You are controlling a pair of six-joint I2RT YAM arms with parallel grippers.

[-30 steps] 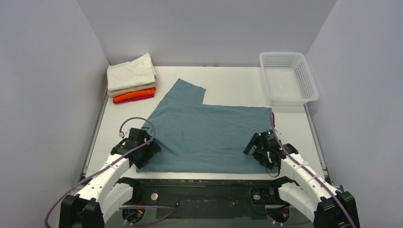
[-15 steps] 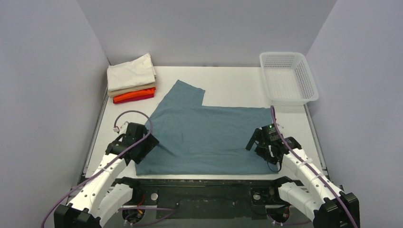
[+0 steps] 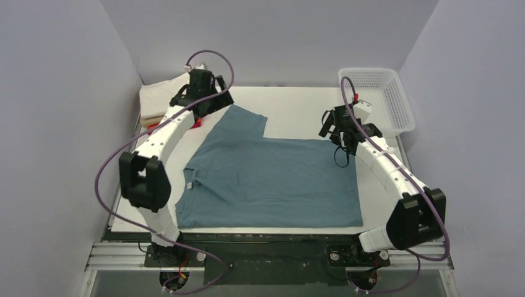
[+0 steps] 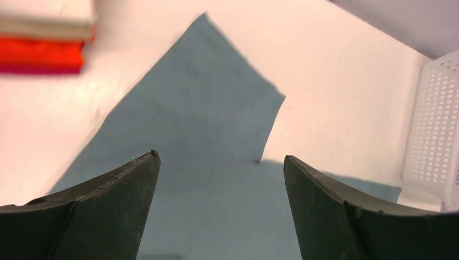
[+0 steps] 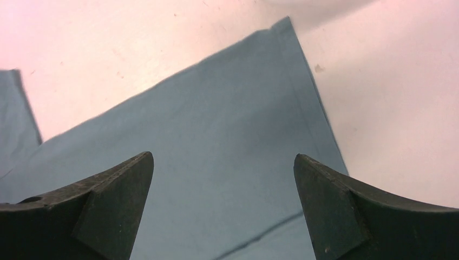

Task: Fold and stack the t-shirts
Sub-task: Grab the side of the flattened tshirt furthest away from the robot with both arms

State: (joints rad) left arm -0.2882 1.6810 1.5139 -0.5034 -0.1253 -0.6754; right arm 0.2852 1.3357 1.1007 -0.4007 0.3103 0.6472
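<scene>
**Item: one teal t-shirt spread flat, one folded stack, both arms extended to the far side**

- Teal t-shirt (image 3: 272,179): lies open and flat across the middle of the white surface (image 3: 297,108). One sleeve points toward the far left corner. A small white tag (image 3: 189,185) shows near its left edge. Nothing grips it.
- Folded t-shirts (image 3: 155,99): stacked in the far left corner of the surface, just beside the tip of the teal sleeve. A cream one lies on top. The left wrist view shows tan, orange and red layers beneath it. The left arm hides part of the stack from above.
- Basket (image 3: 370,70): white mesh, in the far right corner, apart from the teal t-shirt.
- Left arm (image 3: 164,130): stretched to the far left. The left jaws stand wide apart with nothing between them, above the teal sleeve and beside the stack.
- Right arm (image 3: 384,164): stretched toward the far right. The right jaws stand wide apart and hold nothing, over the teal t-shirt's far right corner, near the basket.
</scene>
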